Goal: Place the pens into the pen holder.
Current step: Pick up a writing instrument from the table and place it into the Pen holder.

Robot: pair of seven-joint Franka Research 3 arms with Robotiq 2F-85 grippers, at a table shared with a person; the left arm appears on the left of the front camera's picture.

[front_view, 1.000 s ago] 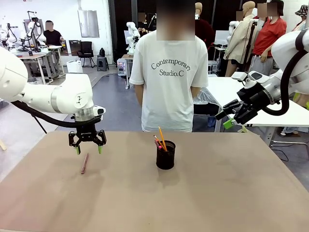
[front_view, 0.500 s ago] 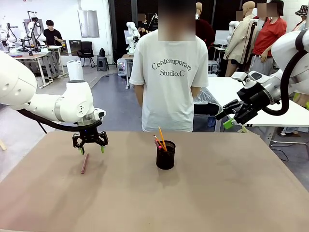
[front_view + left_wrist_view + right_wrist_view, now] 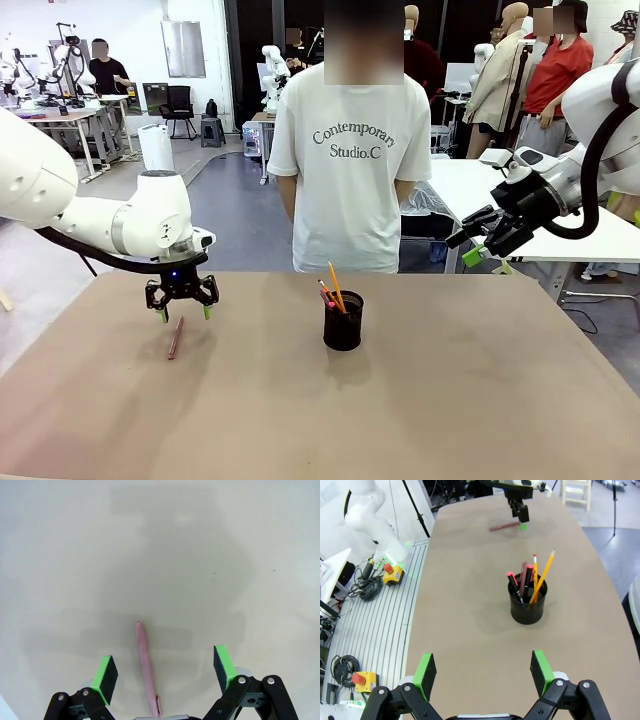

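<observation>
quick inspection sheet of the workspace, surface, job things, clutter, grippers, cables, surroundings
surface: brown table, bare apart from the job's things
job's things: pinkish-brown pen lying flat on the robot's left side; black pen holder near the middle, upright, with several pens and a yellow pencil in it
clutter: nothing seen
grippers: left gripper open, just above the lying pen, jaws either side of it in the left wrist view; right gripper open, raised off to the right, empty
cables: black hose along each arm
surroundings: person in white T-shirt at the far edge; other tables behind
</observation>
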